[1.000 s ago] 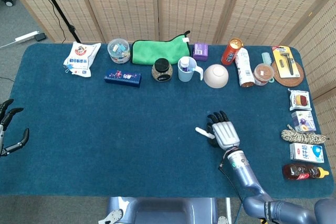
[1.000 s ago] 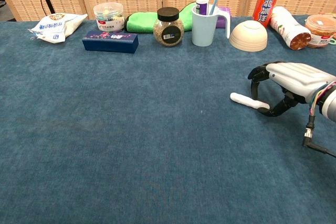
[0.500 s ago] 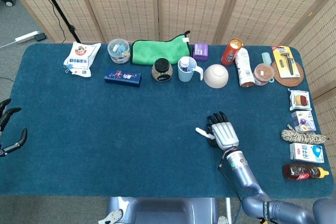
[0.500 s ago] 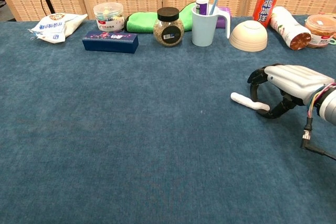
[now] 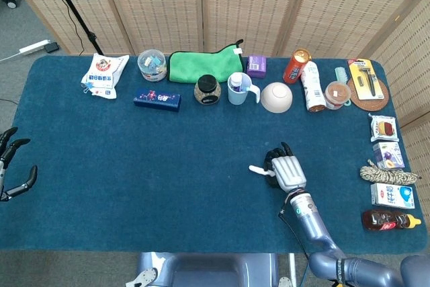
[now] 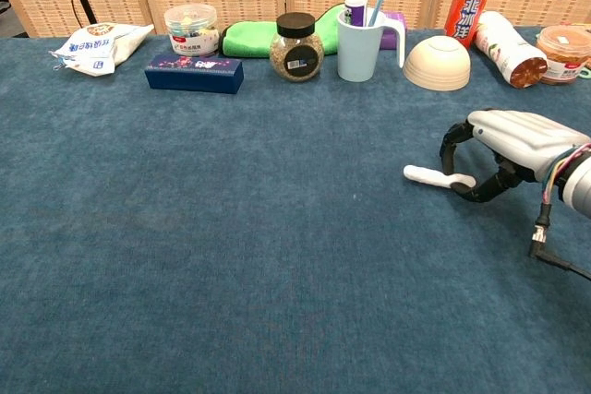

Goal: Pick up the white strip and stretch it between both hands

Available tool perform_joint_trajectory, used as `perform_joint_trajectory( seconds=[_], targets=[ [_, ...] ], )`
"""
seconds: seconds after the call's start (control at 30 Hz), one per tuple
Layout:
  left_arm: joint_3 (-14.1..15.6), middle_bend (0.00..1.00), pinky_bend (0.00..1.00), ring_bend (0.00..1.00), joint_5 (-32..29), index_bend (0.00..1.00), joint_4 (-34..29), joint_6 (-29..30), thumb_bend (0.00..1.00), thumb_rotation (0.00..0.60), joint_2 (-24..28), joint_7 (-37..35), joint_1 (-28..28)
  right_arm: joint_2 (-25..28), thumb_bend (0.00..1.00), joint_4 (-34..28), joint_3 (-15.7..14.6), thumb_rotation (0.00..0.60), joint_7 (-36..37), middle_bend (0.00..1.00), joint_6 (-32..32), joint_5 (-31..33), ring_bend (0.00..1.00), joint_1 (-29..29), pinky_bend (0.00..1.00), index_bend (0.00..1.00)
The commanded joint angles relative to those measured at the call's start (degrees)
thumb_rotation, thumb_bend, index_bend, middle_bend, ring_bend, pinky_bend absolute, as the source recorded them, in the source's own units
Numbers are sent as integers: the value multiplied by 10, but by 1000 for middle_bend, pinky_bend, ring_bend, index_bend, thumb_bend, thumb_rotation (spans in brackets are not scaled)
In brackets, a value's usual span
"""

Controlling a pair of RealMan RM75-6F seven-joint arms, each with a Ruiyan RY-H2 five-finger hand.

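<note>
The right hand (image 6: 503, 149) sits low over the desk (image 6: 231, 256), palm down, fingers curled and pinching one end of the white strip (image 6: 434, 175) between thumb and fingertips. The strip is short, pale and rounded at its free end, a soft-looking little bar lying nearly level, poking out toward the middle of the desk; from the head view it shows as a small white stub (image 5: 259, 171) just beside the dark fingers of the right hand (image 5: 287, 171). Whether its free end touches the blue cloth, I can't tell. Far off at the desk's other edge, the left hand (image 5: 12, 166) hangs with fingers spread apart, holding nothing. Behind the strip, well apart, stand the cream bowl (image 6: 437, 63), the pale blue mug (image 6: 362, 43) and the dark-lidded jar (image 6: 296, 46).
</note>
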Motion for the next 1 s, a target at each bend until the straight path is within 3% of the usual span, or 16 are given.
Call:
perform_joint_trajectory(
  seconds=[0.03, 0.4, 0.57, 0.93, 1.0],
  targets=[
    [-1, 99, 82, 104, 7, 241, -3, -4, 401, 201, 0, 5, -6, 21, 574, -34, 6, 600, 12, 310, 2, 4, 206, -5, 0, 643],
    [-3, 99, 82, 105, 61, 331, -20, -46, 401, 208, -10, 31, -54, 106, 575, -170, 31, 600, 41, 310, 7, 17, 212, -13, 0, 642],
    [-7, 99, 82, 104, 87, 388, -30, -70, 401, 258, -27, 52, -85, 132, 575, -221, 40, 600, 46, 310, 11, 18, 212, -12, 0, 642],
    [-21, 90, 82, 102, 88, 395, -46, -126, 399, 279, -78, 79, -145, 160, 577, -296, 52, 600, 54, 310, 14, 28, 212, -3, 0, 642],
    [-27, 90, 82, 101, 78, 424, -46, -138, 400, 306, -94, 86, -158, 165, 576, -312, 54, 600, 56, 310, 16, 29, 212, -2, 0, 642]
  ],
)
